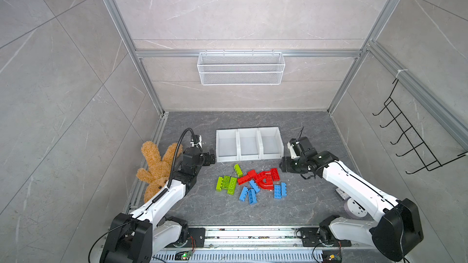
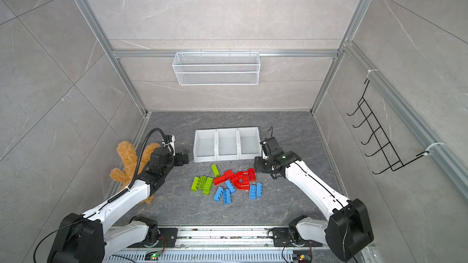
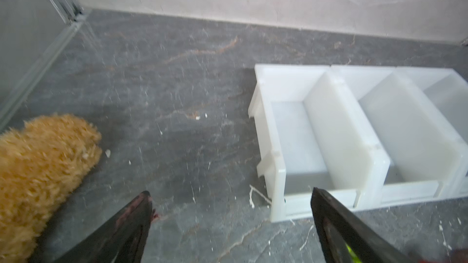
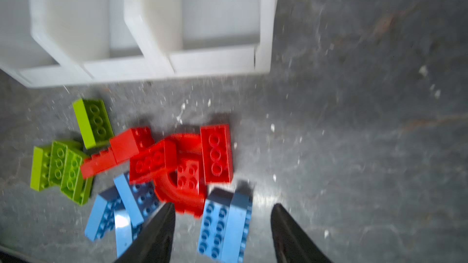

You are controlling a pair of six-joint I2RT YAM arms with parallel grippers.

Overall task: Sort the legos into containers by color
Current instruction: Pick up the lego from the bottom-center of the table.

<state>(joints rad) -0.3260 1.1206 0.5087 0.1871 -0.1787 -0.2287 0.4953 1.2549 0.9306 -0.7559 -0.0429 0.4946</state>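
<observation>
All three white containers [image 1: 227,158] stood empty at the back of the dark table [image 1: 304,198], so the sort looked to be at its first pick. To do that pick well, the right gripper [image 4: 222,206] would need to take a brick from the edge of the legos [image 1: 252,174] rather than dive into the tangle. It should square its jaws across the brick's narrow sides and lift straight up, leaving the neighbours undisturbed.

Its jaws stood apart and empty, hovering over the pile's right side, just in front of the right-hand container's corner. The paired blue bricks [image 4: 222,226] lay nearest the gap and the long red brick [image 4: 216,153] a little beyond. The wrist view was blurred, so the target was only probably the blue pair.

The left gripper [image 3: 230,191] hung spread wide and empty by the left container's front corner, apart from the pile.
</observation>
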